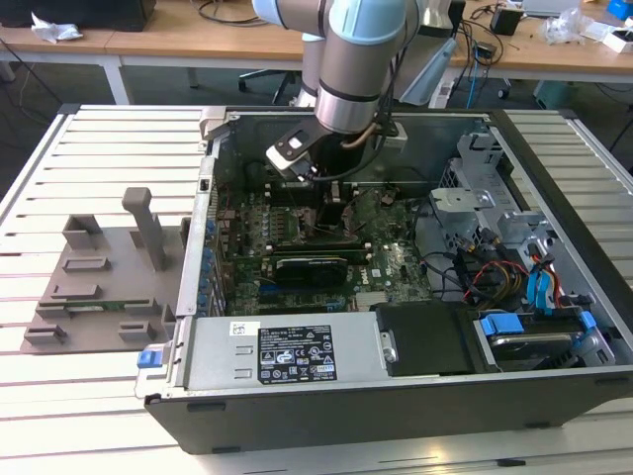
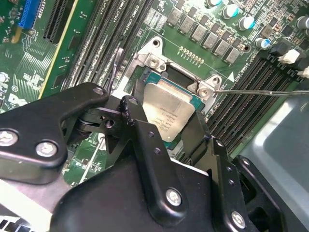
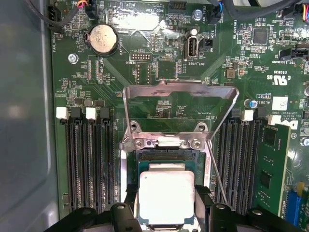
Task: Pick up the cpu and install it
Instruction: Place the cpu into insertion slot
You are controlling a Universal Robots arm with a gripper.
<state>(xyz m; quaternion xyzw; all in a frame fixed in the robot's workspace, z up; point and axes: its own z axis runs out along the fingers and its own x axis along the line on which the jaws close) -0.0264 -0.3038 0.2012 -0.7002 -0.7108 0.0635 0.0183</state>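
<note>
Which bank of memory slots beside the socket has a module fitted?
The bank on the blue connector's side: a green module stands at its outer edge. The other bank, by the grey panel, shows bare black slots.

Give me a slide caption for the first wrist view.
Gripper holds the cpu over the open motherboard socket, load plate flipped up.
</note>
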